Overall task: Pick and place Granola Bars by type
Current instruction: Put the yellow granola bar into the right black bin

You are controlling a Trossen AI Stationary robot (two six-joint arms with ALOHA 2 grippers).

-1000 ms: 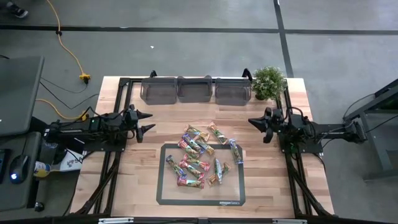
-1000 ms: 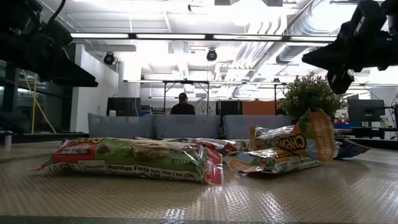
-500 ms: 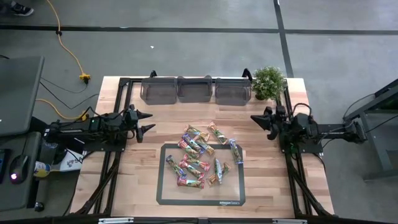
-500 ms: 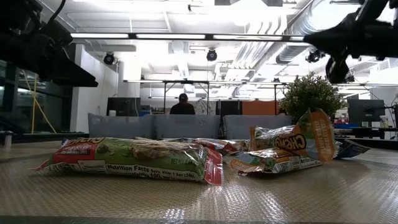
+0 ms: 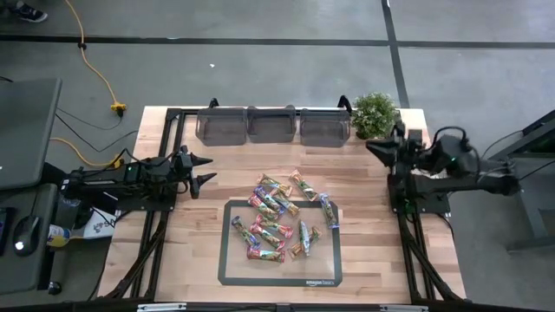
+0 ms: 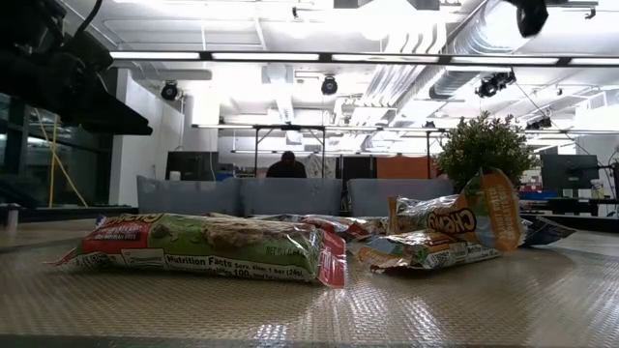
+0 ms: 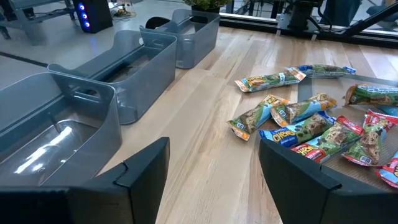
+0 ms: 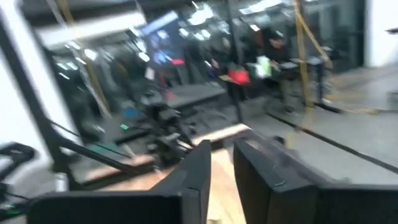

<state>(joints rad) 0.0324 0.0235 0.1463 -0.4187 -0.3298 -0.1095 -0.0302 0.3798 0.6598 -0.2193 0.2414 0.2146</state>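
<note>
The granola bars (image 5: 282, 217) lie in a loose heap, partly on a dark-edged mat (image 5: 232, 273) and partly on the wood beyond its far edge. The left wrist view shows them (image 7: 311, 121) flat on the table, green-tan, blue and red wrappers mixed. In the low view a green-red bar (image 6: 203, 246) lies flat and an orange-tan one (image 6: 464, 227) leans on others. My left gripper (image 5: 204, 170) (image 7: 214, 168) hovers open left of the heap. My right gripper (image 5: 375, 146) (image 8: 221, 165) is raised near the plant, fingers a narrow gap apart, holding nothing.
Three grey translucent bins (image 5: 221, 126) (image 5: 272, 124) (image 5: 324, 127) stand in a row along the far edge; they also show in the left wrist view (image 7: 93, 118). A potted plant (image 5: 375, 113) stands at the far right corner. Bare wood lies between heap and bins.
My right gripper has risen and drawn back toward the table's far right corner, near the plant, tipping upward; in the low view it has climbed from beside the plant to the picture's top. The bars have stayed in place.
</note>
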